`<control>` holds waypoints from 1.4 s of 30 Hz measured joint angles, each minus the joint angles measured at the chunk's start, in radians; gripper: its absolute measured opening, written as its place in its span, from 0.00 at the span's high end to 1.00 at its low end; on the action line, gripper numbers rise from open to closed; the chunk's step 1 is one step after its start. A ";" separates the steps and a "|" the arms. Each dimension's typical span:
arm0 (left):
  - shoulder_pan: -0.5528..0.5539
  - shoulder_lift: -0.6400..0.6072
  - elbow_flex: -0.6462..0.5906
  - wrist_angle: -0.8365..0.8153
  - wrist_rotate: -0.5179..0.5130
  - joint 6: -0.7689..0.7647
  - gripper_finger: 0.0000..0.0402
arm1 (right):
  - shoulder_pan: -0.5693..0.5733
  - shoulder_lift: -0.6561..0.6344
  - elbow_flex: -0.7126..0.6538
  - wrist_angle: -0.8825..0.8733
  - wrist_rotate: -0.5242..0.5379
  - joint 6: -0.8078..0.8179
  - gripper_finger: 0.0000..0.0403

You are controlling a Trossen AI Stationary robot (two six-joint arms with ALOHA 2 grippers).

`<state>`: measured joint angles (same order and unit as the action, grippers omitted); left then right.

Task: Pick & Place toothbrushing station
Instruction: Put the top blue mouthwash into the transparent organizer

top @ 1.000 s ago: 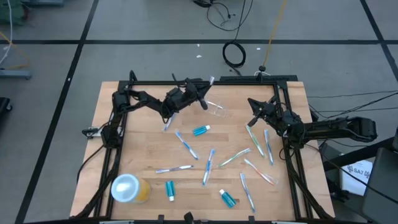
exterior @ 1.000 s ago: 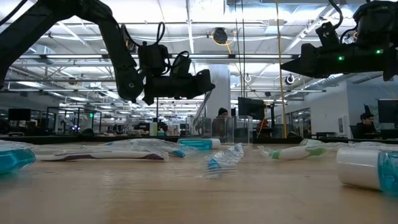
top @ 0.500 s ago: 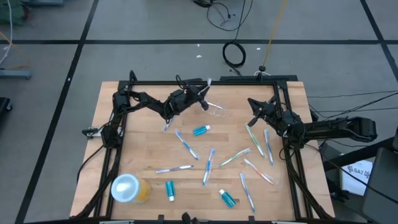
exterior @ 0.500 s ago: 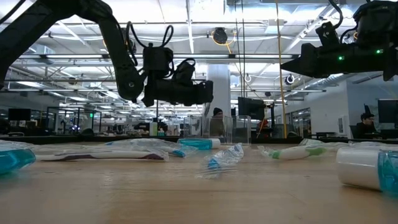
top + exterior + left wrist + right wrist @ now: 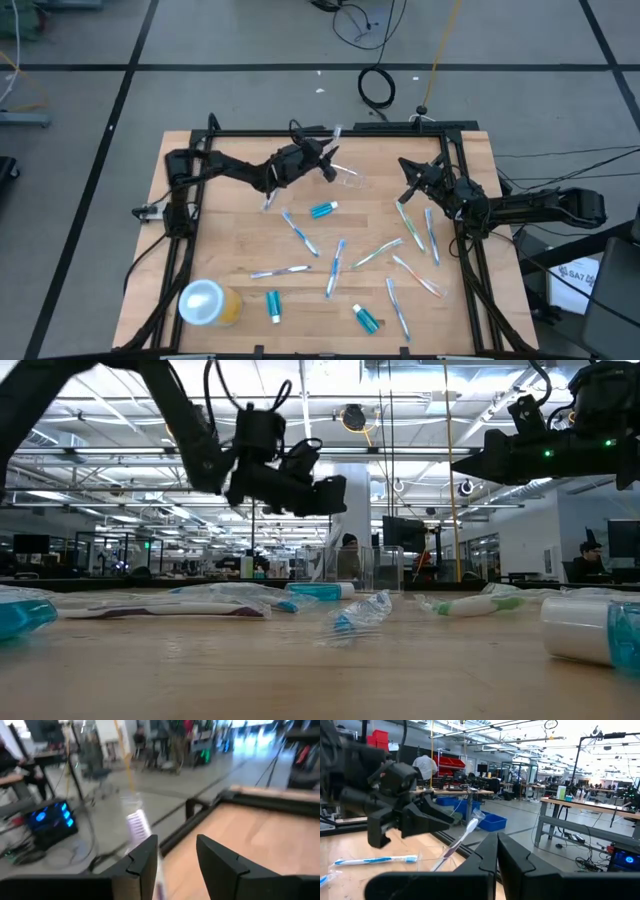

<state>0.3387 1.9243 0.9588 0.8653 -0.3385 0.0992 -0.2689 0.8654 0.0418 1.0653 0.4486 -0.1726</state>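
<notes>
We see the small clear cup (image 5: 352, 179) lying near the upper middle of the wooden table (image 5: 230, 230) in the high view, just right of the left gripper (image 5: 322, 160). In the low view the cup (image 5: 363, 568) shows at centre frame, behind a wrapped toothbrush (image 5: 358, 614) in the foreground.

The left gripper hangs above the table beside the cup. In the left wrist view its fingers (image 5: 216, 861) stand apart with a clear gap between them, and a white toothbrush (image 5: 138, 826) with a pale purple head rises along the inner side of one finger; we cannot tell whether it is gripped. In the right wrist view the same brush (image 5: 460, 840) slants up beside the left gripper (image 5: 440, 819).

Other toothbrushes are scattered over the centre and right of the table, such as one (image 5: 299, 232) at mid-frame. Teal tubes lie at centre (image 5: 323, 209), lower centre (image 5: 273, 305) and lower right of centre (image 5: 366, 318). The orange-yellow cup (image 5: 207, 302) sits at lower left.

The right gripper (image 5: 407, 171) waits over the right side of the table, its fingers (image 5: 512, 862) pressed together.
</notes>
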 joint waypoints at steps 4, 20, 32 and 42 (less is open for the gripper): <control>-0.018 -0.158 0.000 -0.339 -0.022 -0.020 0.63 | 0.000 0.000 0.000 0.000 -0.001 0.000 0.99; -0.049 -0.647 -0.017 -1.181 -0.030 -0.083 0.63 | 0.000 0.000 0.000 0.000 -0.200 0.020 0.82; -0.093 -0.929 -0.433 -0.919 0.039 -0.110 0.63 | 0.017 0.049 0.116 -0.164 -0.393 0.110 0.66; -0.106 -0.990 -0.528 -0.830 0.139 -0.104 0.63 | 0.134 0.466 0.399 -0.213 -0.403 -0.005 0.65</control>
<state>0.2326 0.9340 0.4309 0.0348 -0.1993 -0.0051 -0.1348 1.3313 0.4405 0.8522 0.0456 -0.1780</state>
